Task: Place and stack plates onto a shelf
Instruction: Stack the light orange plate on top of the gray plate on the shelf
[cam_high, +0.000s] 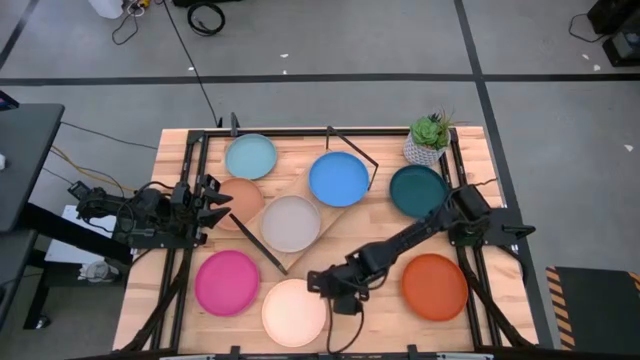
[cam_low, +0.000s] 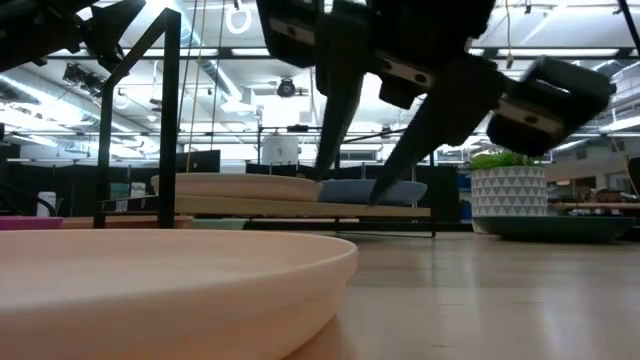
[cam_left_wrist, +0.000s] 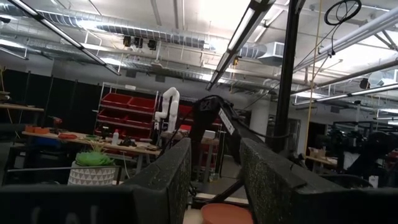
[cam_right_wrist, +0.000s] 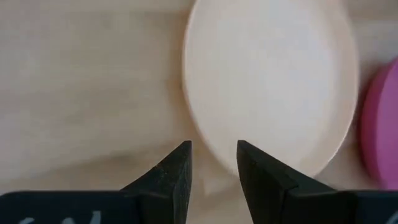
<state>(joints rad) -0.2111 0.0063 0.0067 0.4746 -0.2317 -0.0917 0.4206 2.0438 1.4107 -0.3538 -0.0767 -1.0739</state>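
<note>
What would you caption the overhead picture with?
Right gripper open beside the cream plate; grey plate and blue plate on the shelf.

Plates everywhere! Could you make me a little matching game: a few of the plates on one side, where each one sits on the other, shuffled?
Things:
1. grey plate
2. cream plate
3. dark teal plate
4. orange plate

Places:
A. on the tabletop beside the potted plant
B. on the shelf, next to the blue plate
C. on the tabletop near the right arm's base
D. just in front of the open right gripper

Pairs: 1-B, 2-D, 3-A, 4-C
</note>
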